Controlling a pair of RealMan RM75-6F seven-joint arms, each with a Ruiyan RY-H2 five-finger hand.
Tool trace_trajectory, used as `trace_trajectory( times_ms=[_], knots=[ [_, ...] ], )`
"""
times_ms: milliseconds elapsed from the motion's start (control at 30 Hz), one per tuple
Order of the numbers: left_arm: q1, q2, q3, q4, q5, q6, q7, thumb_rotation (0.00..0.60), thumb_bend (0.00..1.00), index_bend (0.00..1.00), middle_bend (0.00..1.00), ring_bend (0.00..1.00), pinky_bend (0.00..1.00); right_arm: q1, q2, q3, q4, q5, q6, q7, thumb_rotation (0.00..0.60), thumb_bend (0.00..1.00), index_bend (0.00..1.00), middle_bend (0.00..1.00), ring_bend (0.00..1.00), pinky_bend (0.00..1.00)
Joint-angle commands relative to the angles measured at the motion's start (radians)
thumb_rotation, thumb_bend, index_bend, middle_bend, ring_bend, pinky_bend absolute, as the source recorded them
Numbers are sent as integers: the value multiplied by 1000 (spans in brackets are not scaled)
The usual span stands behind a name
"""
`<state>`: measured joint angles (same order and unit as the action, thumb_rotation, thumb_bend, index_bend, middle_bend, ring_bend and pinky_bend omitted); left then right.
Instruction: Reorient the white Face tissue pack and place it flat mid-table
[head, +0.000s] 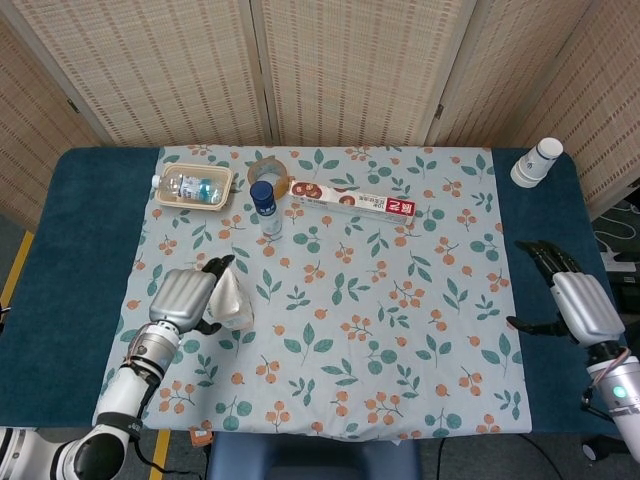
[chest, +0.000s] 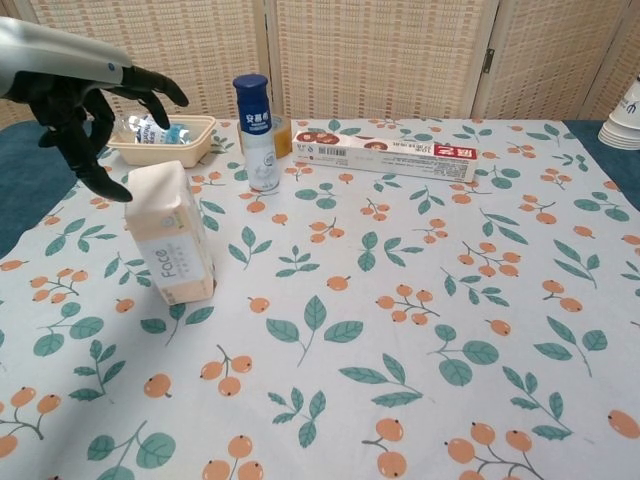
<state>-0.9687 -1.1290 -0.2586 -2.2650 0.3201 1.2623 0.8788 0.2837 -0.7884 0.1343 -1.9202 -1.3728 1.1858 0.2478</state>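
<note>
The white Face tissue pack (chest: 170, 232) stands upright on one end at the left of the floral cloth, its printed side facing the chest view. In the head view the pack (head: 234, 302) is partly covered by my left hand (head: 186, 297). That hand (chest: 76, 88) hovers with fingers spread above and just left of the pack's top, its lowest fingertip (chest: 112, 192) close to the top left corner; it holds nothing. My right hand (head: 578, 302) rests open over the blue table surface at the right edge, far from the pack.
A blue-capped bottle (chest: 256, 130) stands behind the pack, with a tan tray (chest: 196, 128) holding a small bottle to its left. A long red and white box (chest: 385, 153) lies at the back. Stacked paper cups (head: 536, 162) stand at the far right corner.
</note>
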Motion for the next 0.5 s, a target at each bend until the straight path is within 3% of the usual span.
trace_trajectory(
  times_ms=[33, 133, 267, 500],
  knots=[
    [-33, -38, 10, 29, -5, 32, 32, 600, 178, 42, 115, 579, 721, 0, 1, 0, 1, -3, 0, 4, 600, 110, 112, 103, 46, 112],
    [-56, -91, 38, 62, 24, 79, 72, 600, 178, 54, 116, 579, 721, -1, 2, -1, 3, -6, 1, 10, 600, 110, 112, 103, 46, 112],
    [-81, -126, 40, 98, -24, 79, 87, 600, 177, 69, 117, 579, 722, -2, 3, 0, 5, -7, 2, 15, 600, 110, 112, 103, 46, 112],
    [-96, -112, 60, 117, -69, 39, 97, 600, 177, 67, 114, 579, 720, 3, 2, -1, 7, -6, -8, 15, 600, 110, 111, 103, 46, 112]
  ],
)
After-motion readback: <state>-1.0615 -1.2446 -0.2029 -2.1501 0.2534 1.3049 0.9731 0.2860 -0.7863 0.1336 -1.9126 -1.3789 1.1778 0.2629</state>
